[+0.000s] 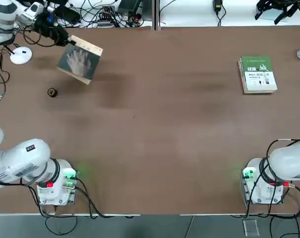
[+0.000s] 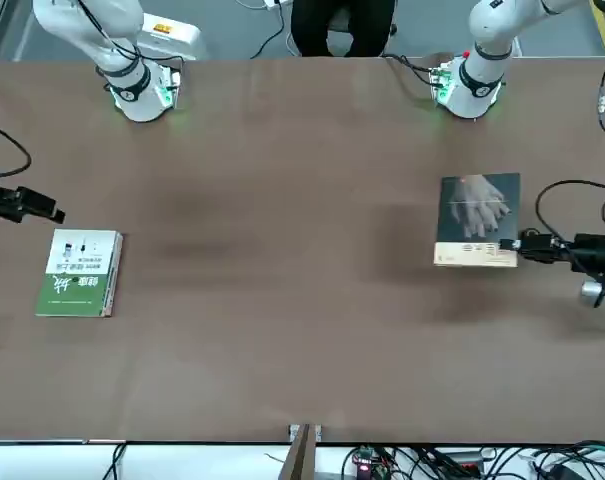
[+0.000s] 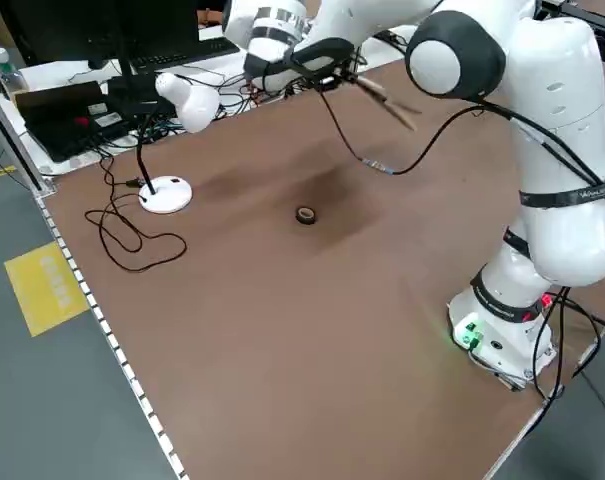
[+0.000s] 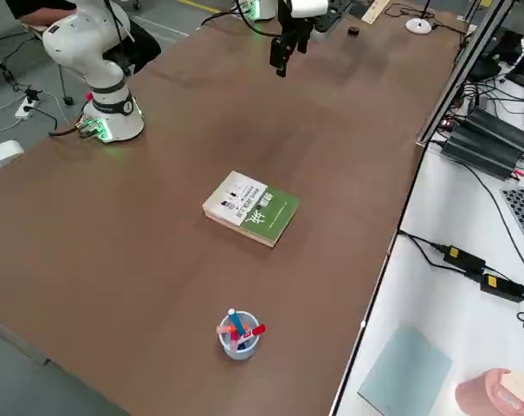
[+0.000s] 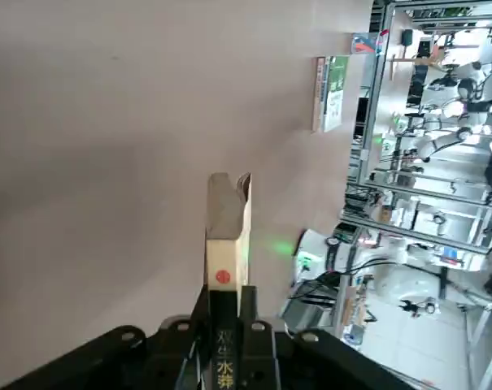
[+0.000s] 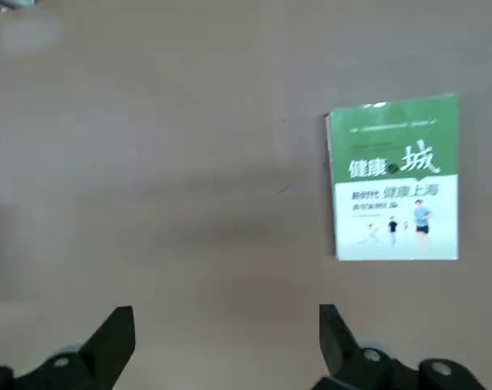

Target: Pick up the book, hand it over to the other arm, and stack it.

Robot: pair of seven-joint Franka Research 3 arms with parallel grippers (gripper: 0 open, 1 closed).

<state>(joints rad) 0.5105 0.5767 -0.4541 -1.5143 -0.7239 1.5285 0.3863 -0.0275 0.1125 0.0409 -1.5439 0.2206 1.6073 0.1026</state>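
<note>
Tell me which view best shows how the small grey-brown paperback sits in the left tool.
Front view: the small grey-brown paperback is held above the table, pinched at its tan-strip edge by the left tool. The top view shows it tilted, the left wrist view edge-on, the left side view only a sliver.

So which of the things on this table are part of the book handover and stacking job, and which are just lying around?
Part of the job:
- the book, held off the table in the shut left gripper
- green-and-white book, likely the stacking spot
- right gripper, open

Just lying about:
- small dark ring
- cup of pens
- white desk microphone
</note>
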